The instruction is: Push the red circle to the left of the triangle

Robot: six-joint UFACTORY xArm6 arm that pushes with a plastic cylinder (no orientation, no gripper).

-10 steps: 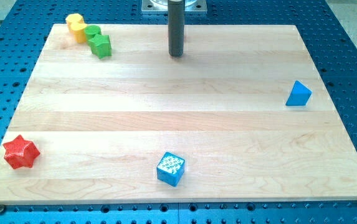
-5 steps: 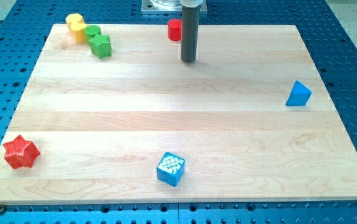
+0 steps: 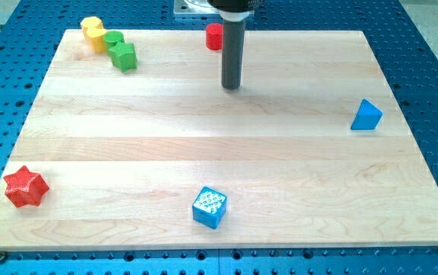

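I'm seeing the red circle (image 3: 215,36) lying flat at the board's twelve o'clock edge; the blue triangle (image 3: 366,115) is sitting upright, well apart, at three o'clock.

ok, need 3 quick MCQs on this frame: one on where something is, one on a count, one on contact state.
1. Where is the red circle?
A. near the board's top edge
B. bottom left corner
C. beside the blue triangle

2. How many blue blocks are on the board?
A. one
B. two
C. three

3. Is my tip touching any block?
A. yes, the red circle
B. yes, the green star
C. no, it is apart from all

Key:
1 A: it sits at the view's top, just up and left of the rod.
2 B: the blue triangle at the right and the blue cube near the bottom.
3 C: bare wood surrounds my tip, which lies below and right of the red circle.
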